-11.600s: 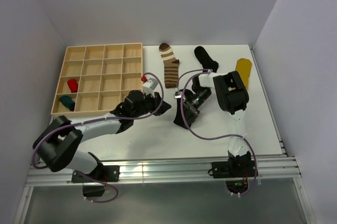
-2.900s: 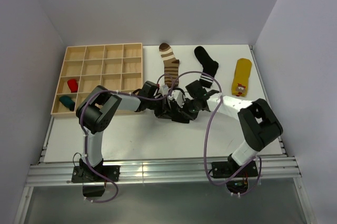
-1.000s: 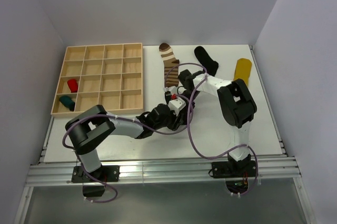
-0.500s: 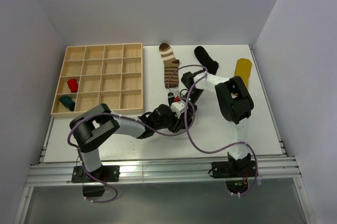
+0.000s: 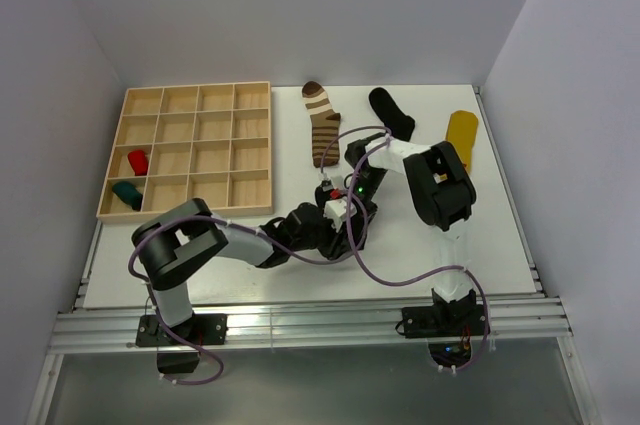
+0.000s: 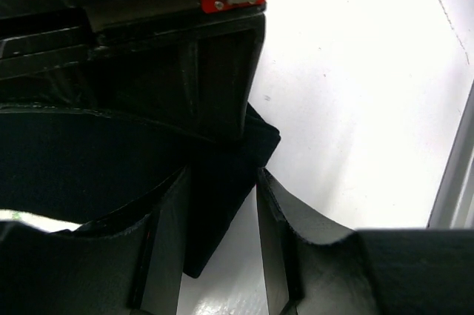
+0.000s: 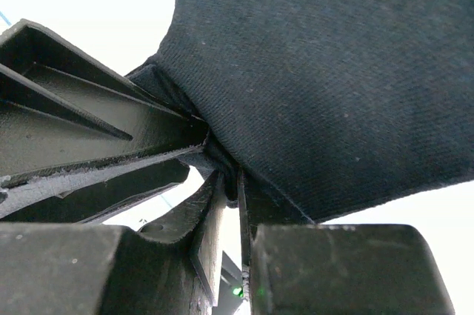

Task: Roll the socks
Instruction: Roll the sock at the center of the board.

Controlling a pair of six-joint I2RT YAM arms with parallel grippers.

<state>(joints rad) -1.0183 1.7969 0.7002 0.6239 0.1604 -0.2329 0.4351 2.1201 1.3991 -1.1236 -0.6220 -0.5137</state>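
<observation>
Since a second ago the right gripper (image 7: 228,170) has hardly moved, staying near the left gripper (image 6: 222,181) at mid-table. Its fingers are pressed together, pinching an edge of a dark, folded fabric sock (image 7: 333,70). The left fingers stand apart with a flap of that sock between them; whether they press it cannot be told. Rolling seems only begun. Next, one gripper likely must hold the edge while the other turns the fabric over. Overhead, the arms hide this sock but show a plain black sock (image 5: 391,111) and a yellow sock (image 5: 461,135) lying flat behind. Only the wrist views show the pinch.
</observation>
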